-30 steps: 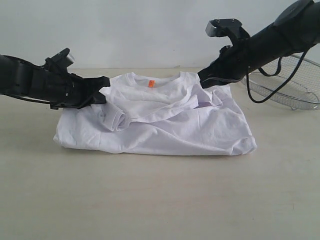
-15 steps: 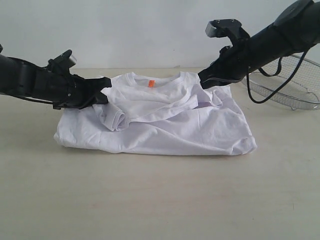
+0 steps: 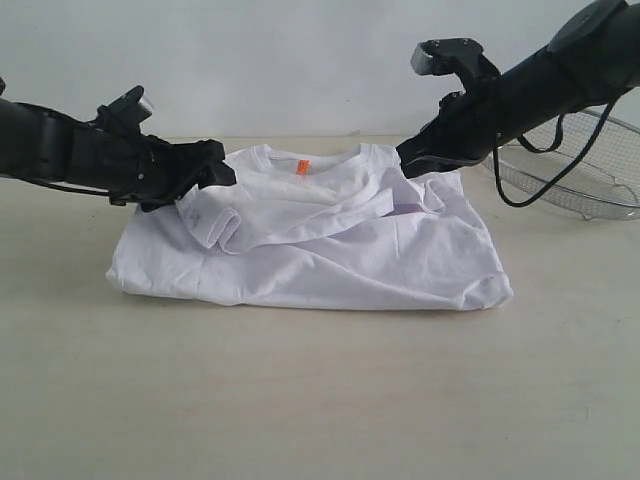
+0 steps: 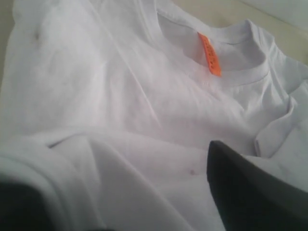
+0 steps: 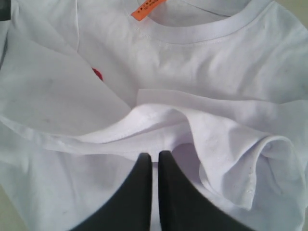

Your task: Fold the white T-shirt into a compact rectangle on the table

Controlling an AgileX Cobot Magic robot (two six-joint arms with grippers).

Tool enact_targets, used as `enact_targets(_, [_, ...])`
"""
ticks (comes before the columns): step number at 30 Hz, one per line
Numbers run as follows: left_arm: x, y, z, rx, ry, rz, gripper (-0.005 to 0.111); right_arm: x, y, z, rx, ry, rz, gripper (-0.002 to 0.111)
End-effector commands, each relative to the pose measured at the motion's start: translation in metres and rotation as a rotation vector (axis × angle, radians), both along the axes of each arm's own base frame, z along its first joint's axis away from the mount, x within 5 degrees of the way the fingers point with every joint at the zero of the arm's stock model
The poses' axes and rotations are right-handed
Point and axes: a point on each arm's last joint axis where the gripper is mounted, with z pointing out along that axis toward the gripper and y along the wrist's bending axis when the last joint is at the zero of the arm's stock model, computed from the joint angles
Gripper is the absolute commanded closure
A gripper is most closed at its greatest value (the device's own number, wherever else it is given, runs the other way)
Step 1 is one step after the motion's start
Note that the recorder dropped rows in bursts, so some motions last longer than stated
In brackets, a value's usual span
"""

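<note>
The white T-shirt [image 3: 330,250] lies rumpled on the bench [image 3: 320,400]: soft matte knit, ribbed collar, orange neck tag [image 3: 302,168]. Left of the tag, the left jaws stand apart over a rolled sleeve. Right of it, the right jaws are together at a folded hem — pinching cloth or not, I cannot tell. The limp folds could slump open, or a jaw could snag and drag an edge.

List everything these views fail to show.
- Shirt lettering: folds hide it; only a red speck shows in the right wrist view.
- Neck tag print: too small in the exterior view, blurred in the left wrist view.
- Basket: cut off by the exterior view's right edge.
- Right gripper: shut, but whether cloth is pinched is hidden by its own fingers.
</note>
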Motion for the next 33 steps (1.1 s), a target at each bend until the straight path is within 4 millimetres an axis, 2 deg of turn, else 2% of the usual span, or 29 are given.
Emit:
enact_targets(1, [0.008, 0.001, 0.022, -0.016, -0.06, 0.013, 0.039, 0.001, -0.001, 0.002, -0.01, -0.006, 0.005, 0.109])
enact_targets(3, [0.01, 0.008, 0.028, -0.009, -0.078, 0.036, 0.039, 0.0, -0.002, 0.001, -0.032, -0.004, 0.014, 0.109])
enact_targets(6, [0.012, 0.018, 0.028, -0.011, -0.076, 0.058, 0.039, 0.0, -0.002, 0.0, -0.033, 0.005, -0.002, 0.109])
enact_targets(10, [0.01, 0.013, 0.025, -0.045, -0.063, 0.016, 0.048, 0.0, -0.002, 0.0, -0.033, 0.005, -0.002, 0.109])
enact_targets(12, [0.01, 0.011, 0.023, -0.045, -0.059, 0.011, 0.063, 0.0, -0.002, 0.0, -0.033, 0.005, -0.002, 0.109])
enact_targets(15, [0.01, 0.012, 0.023, -0.039, -0.06, 0.017, 0.099, 0.0, -0.002, 0.0, -0.031, 0.006, -0.004, 0.109])
enact_targets(16, [0.01, 0.013, 0.023, -0.031, -0.061, 0.025, 0.102, 0.0, -0.002, 0.0, -0.031, 0.006, -0.004, 0.109])
enact_targets(20, [0.011, 0.014, 0.022, -0.033, -0.044, 0.057, 0.102, 0.0, -0.002, 0.0, -0.031, 0.006, -0.004, 0.109])
enact_targets(23, [0.006, 0.011, 0.019, -0.003, -0.021, -0.028, 0.102, 0.0, -0.002, 0.0, -0.031, 0.006, -0.004, 0.109])
enact_targets(26, [0.0, 0.014, 0.011, 0.1, 0.038, -0.091, 0.1, 0.0, -0.002, 0.0, -0.029, 0.008, -0.006, 0.109])
enact_targets(28, [-0.005, 0.013, 0.008, 0.127, 0.072, -0.153, 0.085, 0.0, -0.002, 0.0, -0.024, 0.013, -0.015, 0.109])
enact_targets(30, [-0.006, 0.012, 0.007, 0.112, 0.097, -0.147, 0.058, 0.0, -0.002, 0.0, -0.024, 0.013, -0.015, 0.109])
enact_targets(32, [-0.006, 0.013, 0.007, 0.095, 0.118, -0.121, 0.044, 0.0, -0.002, 0.0, -0.024, 0.013, -0.015, 0.109])
enact_targets(33, [-0.007, 0.013, 0.007, 0.098, 0.128, -0.12, 0.042, 0.0, -0.002, 0.0, -0.024, 0.014, -0.013, 0.109])
